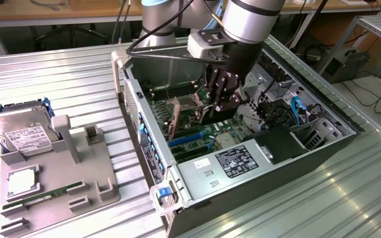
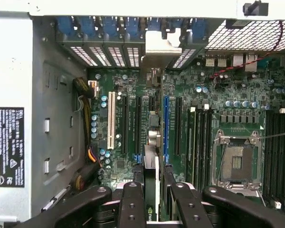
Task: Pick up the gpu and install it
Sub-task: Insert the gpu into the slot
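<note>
Now, mid-frame in the exterior view, my pincer [image 1: 217,105] is clamped on the gpu's [image 2: 151,187] thin flat faces; I judge it light, stiff and fragile.

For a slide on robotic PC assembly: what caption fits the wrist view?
Gripper clamps the gpu edge-on over the motherboard slots inside the open computer case.

Reaching down with the arm [image 1: 249,19] nearly vertical, pointing the gripper [image 1: 216,107] straight downward over the middle of the case [image 1: 132,99], pinching the gpu [image 2: 151,190] edge-on between black fingers [image 2: 132,204], pressing on both its faces.
</note>
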Tool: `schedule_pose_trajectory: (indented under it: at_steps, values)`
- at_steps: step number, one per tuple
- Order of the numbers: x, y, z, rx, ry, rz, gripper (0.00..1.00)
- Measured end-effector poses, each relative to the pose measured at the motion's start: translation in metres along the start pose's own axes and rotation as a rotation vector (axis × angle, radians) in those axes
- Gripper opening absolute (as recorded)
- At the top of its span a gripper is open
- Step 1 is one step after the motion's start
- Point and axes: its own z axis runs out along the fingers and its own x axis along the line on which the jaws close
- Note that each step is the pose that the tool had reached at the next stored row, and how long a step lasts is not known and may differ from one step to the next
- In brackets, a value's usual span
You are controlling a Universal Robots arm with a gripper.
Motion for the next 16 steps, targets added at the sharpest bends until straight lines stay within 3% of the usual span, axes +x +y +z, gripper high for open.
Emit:
schedule_pose_trajectory:
  at_steps: [7,16]
  values:
    - [-0.004,0.0100,0.0136,0.0005,-0.0013,0.023,0.26]
    - [-0.012,0.0164,0.0274,0.0055,-0.0016,0.029,0.26]
